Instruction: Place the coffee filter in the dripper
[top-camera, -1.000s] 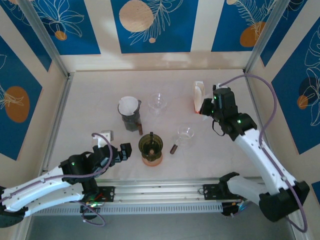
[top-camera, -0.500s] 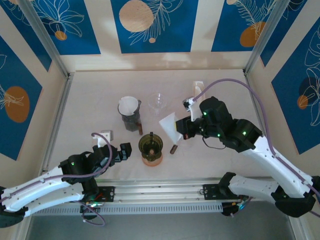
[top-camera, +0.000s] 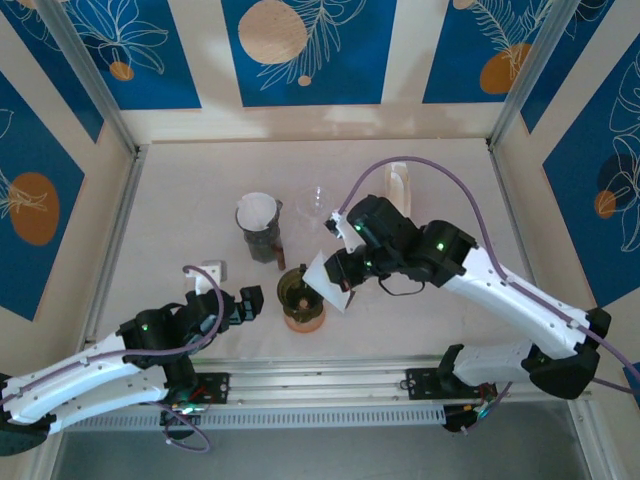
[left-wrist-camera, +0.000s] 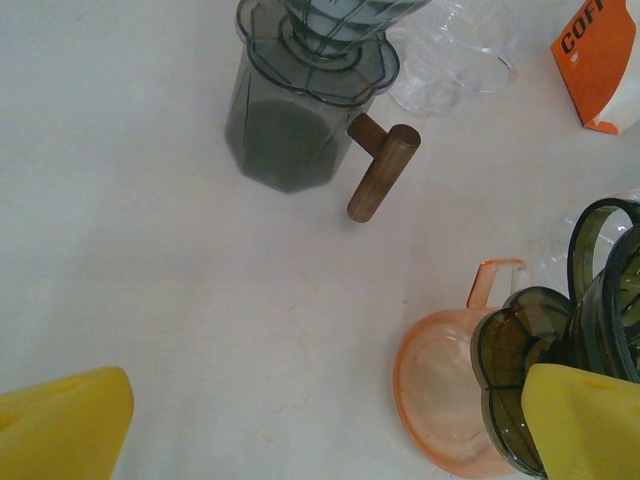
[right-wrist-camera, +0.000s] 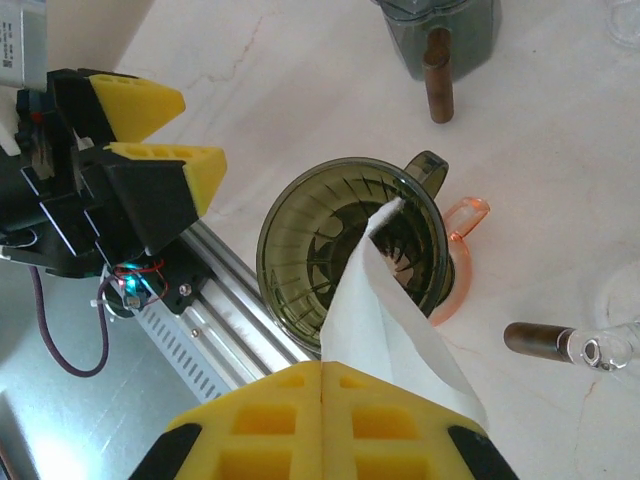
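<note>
Coffee filter (right-wrist-camera: 385, 300) hangs pinched flat in the right tool (right-wrist-camera: 322, 385), whose yellow fingers are closed tight on its wide end. Its long axis runs from the fingers towards the dark green dripper (right-wrist-camera: 340, 250), narrow corner leading. That corner lies over the dripper's ribbed bowl, by the rim on the handle side; whether it touches the ribs I cannot tell.

The dripper sits on an orange cup (right-wrist-camera: 465, 225) near the middle of the desk's near edge. Just left of it the left tool (top-camera: 250, 303) hovers with jaws spread wide, holding nothing. Farther back stands a grey dripper (top-camera: 260, 228) with a wooden handle and a white filter already inside, and beside it a clear glass cup (top-camera: 315, 200). A second wooden handle (right-wrist-camera: 535, 340) lies right of the orange cup. An orange filter box (left-wrist-camera: 600, 60) stands towards the far right.
</note>
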